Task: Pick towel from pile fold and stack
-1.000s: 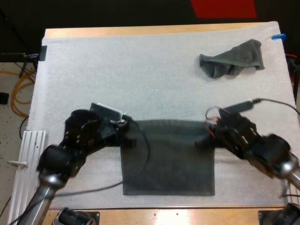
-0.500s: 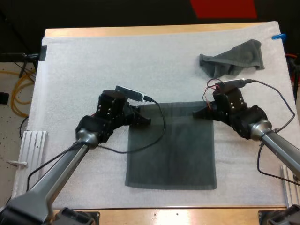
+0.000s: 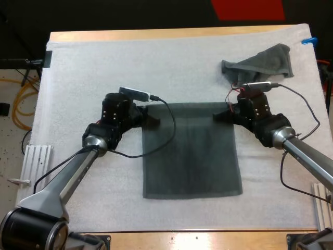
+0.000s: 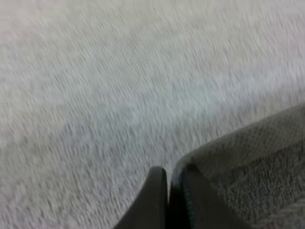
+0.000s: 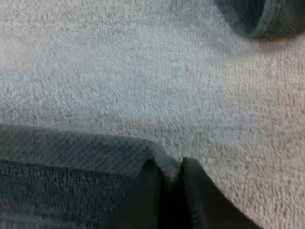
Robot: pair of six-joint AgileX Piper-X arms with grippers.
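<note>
A dark grey-green towel (image 3: 191, 151) lies spread flat in the middle of the white mat. My left gripper (image 3: 152, 119) is shut on its far left corner, and the pinched towel edge (image 4: 224, 152) bulges beside the fingers (image 4: 157, 195). My right gripper (image 3: 220, 116) is shut on the far right corner, with the towel's hem (image 5: 86, 148) folded up against its fingers (image 5: 190, 191). A second, crumpled towel (image 3: 260, 65) sits at the mat's far right; its edge (image 5: 252, 19) lies beyond my right gripper.
White mat (image 3: 156, 67) covers the table, with bare mat around the spread towel. A white slotted rail (image 3: 31, 172) lies off the table's left edge. The table's wooden front edge (image 3: 197, 238) runs a little way in front of the towel's near hem.
Both grippers have pulled the towel's far edge away from me across the mat, dragging the towel flat and farther from the front edge.
</note>
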